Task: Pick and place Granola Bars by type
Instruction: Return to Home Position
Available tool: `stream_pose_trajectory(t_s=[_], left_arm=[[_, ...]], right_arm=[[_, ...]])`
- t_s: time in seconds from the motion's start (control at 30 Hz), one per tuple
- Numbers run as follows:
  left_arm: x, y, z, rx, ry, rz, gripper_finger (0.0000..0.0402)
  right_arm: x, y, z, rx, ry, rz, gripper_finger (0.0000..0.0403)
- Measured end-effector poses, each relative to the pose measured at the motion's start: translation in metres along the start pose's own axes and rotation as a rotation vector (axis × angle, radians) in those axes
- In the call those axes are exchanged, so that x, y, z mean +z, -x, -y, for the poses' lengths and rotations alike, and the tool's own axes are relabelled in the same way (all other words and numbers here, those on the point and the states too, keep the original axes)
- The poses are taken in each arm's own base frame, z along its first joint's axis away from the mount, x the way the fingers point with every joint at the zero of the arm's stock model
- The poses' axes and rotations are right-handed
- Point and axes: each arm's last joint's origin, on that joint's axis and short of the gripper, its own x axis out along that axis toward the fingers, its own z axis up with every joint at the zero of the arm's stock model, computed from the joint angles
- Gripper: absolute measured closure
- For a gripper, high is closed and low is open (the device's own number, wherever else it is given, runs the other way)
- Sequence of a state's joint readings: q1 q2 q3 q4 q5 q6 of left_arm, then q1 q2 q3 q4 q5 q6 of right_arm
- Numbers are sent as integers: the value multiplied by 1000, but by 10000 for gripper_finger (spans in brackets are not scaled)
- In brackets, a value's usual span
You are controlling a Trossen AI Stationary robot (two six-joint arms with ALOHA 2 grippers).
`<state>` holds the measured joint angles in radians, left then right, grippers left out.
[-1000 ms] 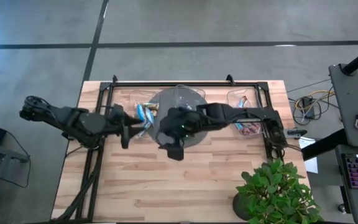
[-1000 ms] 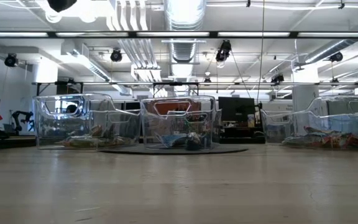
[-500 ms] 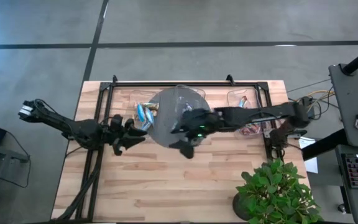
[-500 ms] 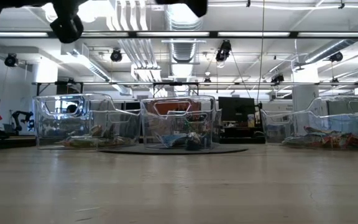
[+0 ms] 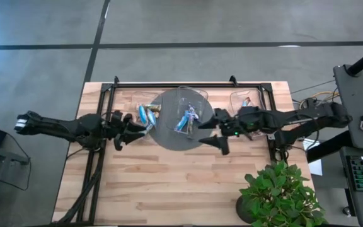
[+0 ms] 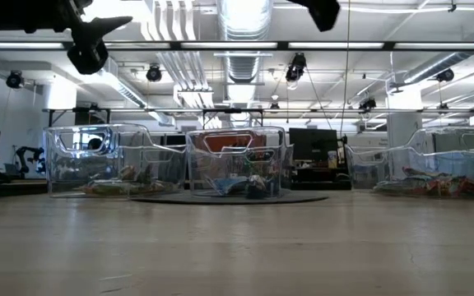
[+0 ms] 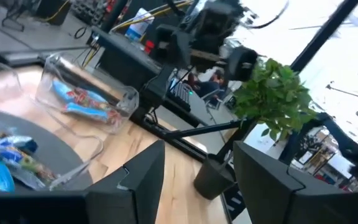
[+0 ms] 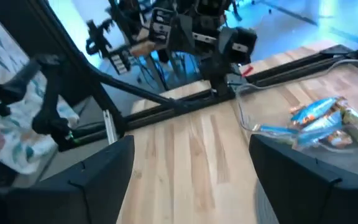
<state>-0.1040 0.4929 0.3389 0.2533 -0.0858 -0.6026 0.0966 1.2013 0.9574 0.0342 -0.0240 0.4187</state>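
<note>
Right gripper (image 5: pixel 214 135) swung toward 3 o'clock off the centre bin (image 5: pixel 199 101) — spread, empty; left gripper (image 5: pixel 131 131) likewise; finish homing.

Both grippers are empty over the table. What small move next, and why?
Probably retract the right gripper toward its base, and the left gripper likewise: both are open, holding nothing, raised above the table. Granola Bars lie in the middle bin, though.

L end effector (image 5: pixel 131 132), R end effector (image 5: pixel 215 136) beside ctr bin (image 5: pixel 197 95) w/ Granola Bars (image 5: pixel 186 118)
</note>
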Motion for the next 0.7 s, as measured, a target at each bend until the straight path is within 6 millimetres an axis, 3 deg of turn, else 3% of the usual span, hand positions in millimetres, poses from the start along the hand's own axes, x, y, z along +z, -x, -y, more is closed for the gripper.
stream_pose_trajectory(t_s=[0.2, 0.47, 0.7], left_arm=[[5, 18, 2, -16, -70, 13, 229], [8, 39, -1, 43, -105, 89, 229], [-21, 39, -21, 1, -39, 125, 229]], right_arm=[[-23, 33, 9, 67, -42, 138, 102], [-60, 62, 25, 128, -70, 279, 98], [-87, 73, 38, 131, -88, 378, 94]])
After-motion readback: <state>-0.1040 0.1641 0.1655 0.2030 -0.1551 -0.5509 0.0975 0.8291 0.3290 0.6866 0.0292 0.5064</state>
